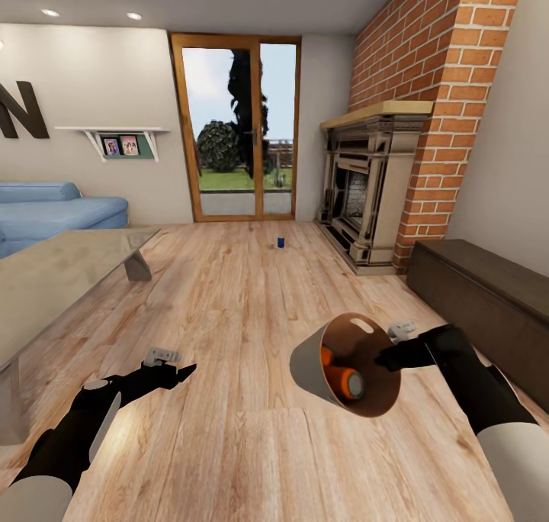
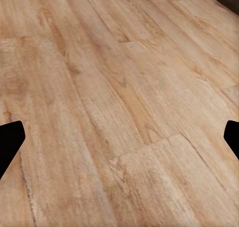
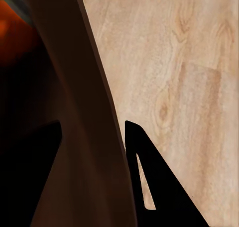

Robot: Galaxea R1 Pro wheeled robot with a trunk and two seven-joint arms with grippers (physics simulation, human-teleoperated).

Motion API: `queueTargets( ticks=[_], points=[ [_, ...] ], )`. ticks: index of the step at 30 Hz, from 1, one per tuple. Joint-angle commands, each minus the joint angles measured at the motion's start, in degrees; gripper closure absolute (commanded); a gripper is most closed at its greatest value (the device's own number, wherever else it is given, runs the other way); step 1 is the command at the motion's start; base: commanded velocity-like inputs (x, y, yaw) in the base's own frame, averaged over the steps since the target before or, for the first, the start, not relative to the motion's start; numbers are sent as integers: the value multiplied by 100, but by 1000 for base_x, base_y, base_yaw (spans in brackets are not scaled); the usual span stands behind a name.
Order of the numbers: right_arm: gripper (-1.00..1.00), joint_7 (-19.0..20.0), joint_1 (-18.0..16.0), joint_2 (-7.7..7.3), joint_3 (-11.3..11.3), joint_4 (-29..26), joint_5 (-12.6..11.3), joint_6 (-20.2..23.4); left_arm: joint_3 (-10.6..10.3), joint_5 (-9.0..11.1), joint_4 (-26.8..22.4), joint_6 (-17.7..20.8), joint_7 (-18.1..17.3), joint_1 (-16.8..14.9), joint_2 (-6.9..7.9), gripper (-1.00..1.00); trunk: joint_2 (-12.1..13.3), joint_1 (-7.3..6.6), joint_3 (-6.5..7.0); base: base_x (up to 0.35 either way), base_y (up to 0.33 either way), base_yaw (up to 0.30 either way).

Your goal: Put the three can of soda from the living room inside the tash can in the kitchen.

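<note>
Above the wood floor (image 1: 229,293), right gripper (image 1: 390,356) clamps the tipped tash can (image 1: 320,369); left gripper (image 1: 179,371) open.

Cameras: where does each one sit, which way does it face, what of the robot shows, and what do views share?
Head: high on the robot, facing forward and down across the living room floor toward the glass door; both arms show, right gripper holding the bin by its rim, orange cans inside, blue can far ahead.
Left wrist: on the left arm, facing down at floor; dark fingertips at the edges, wide apart.
Right wrist: on the right arm, along the fingers astride the bin wall.
Shared: head and right wrist both show bin and floor.
</note>
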Motion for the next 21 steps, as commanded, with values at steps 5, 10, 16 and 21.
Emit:
queueTargets(
  ticks=[5, 10, 16, 21],
  points=[
    [100, 78, -4, -90, -34, 22, -61, -3, 0, 0, 2, -5, -1, 1, 0, -100, 0, 0, 1, 0, 0, 0],
    [100, 88, -5, -105, -75, 55, -89, -181, 0, 0, 5, -9, 0, 0, 0, -100, 0, 0, 1, 0, 0, 0],
    [100, 94, -11, -121, -139, 104, -241, -277, 0, 0, 7, -10, -1, 1, 0, -100, 0, 0, 1, 0, 0, 0],
    [100, 107, -31, -197, -154, 119, -323, -291, 0, 0, 3, -17, 0, 0, 0, -100, 0, 0, 1, 0, 0, 0]
  ],
)
